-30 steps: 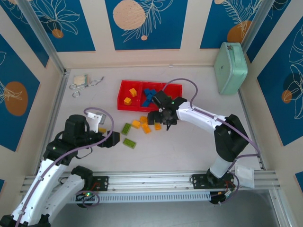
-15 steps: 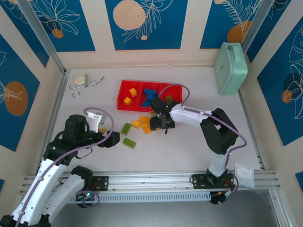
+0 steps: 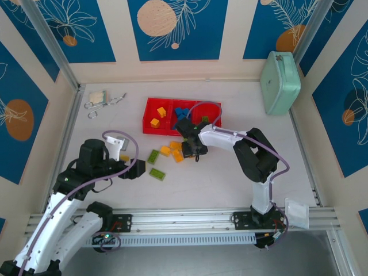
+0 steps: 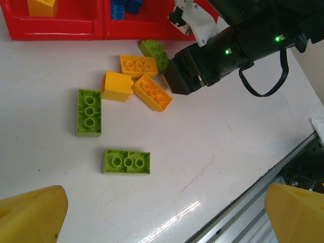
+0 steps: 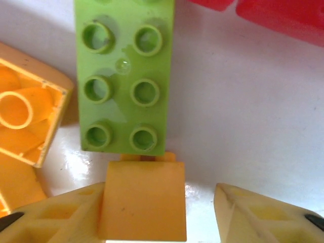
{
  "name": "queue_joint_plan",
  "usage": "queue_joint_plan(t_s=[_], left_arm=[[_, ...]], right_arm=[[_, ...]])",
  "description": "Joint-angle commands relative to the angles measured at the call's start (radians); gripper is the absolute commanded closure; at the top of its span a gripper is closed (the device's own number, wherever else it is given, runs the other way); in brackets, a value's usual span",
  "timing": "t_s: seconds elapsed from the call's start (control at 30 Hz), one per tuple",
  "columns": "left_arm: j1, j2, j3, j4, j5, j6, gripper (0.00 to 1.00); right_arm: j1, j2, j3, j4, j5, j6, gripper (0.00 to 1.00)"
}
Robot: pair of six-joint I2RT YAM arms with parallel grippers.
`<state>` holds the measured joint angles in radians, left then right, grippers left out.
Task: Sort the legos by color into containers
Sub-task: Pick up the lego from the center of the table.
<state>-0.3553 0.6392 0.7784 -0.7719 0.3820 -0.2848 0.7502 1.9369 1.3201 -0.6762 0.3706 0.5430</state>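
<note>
The red tray (image 3: 150,127) holds orange legos in its left container and blue legos (image 3: 181,113) in the middle one; the right arm partly hides the right container. Loose orange legos (image 4: 152,92) and green legos (image 4: 126,161) lie in front of it. My right gripper (image 3: 190,152) is down among them. In the right wrist view an orange lego (image 5: 143,202) sits between its fingers (image 5: 76,212); the left finger touches it and the right stands apart. A green lego (image 5: 124,76) lies just beyond. My left gripper (image 3: 135,168) hangs open and bare near the green legos.
A mint-green case (image 3: 280,82) leans at the back right. Metal clips (image 3: 103,100) lie at the back left. The metal rail (image 3: 190,218) runs along the near edge. Bare table lies between the loose legos and the rail.
My right gripper has moved straight down into the loose legos, and its jaws have narrowed around an orange one. The left arm has not moved.
</note>
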Motion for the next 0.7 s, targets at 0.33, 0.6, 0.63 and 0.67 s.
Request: queue_joint_plan(t_s=[0.33,0.6,0.63,0.67], left_arm=[[0.011,-0.006,0.010,-0.017,-0.015,-0.012,0.01],[0.011,-0.030,0.010,-0.017,-0.020,-0.012,0.01],[0.011,-0.035,0.010,-0.015,-0.019,-0.012,0.00],[0.011,-0.043,0.009,-0.015,-0.020,-0.012,0.01]], right_arm=[[0.084,-0.009,0.188,-0.232,0.072,-0.030,0.72],[0.068,-0.047,0.308,-0.168,0.018,-0.048,0.71],[0.064,-0.033,0.338,-0.154,0.006,-0.052,0.71],[0.064,-0.012,0.374,-0.146,0.000,-0.053,0.71]])
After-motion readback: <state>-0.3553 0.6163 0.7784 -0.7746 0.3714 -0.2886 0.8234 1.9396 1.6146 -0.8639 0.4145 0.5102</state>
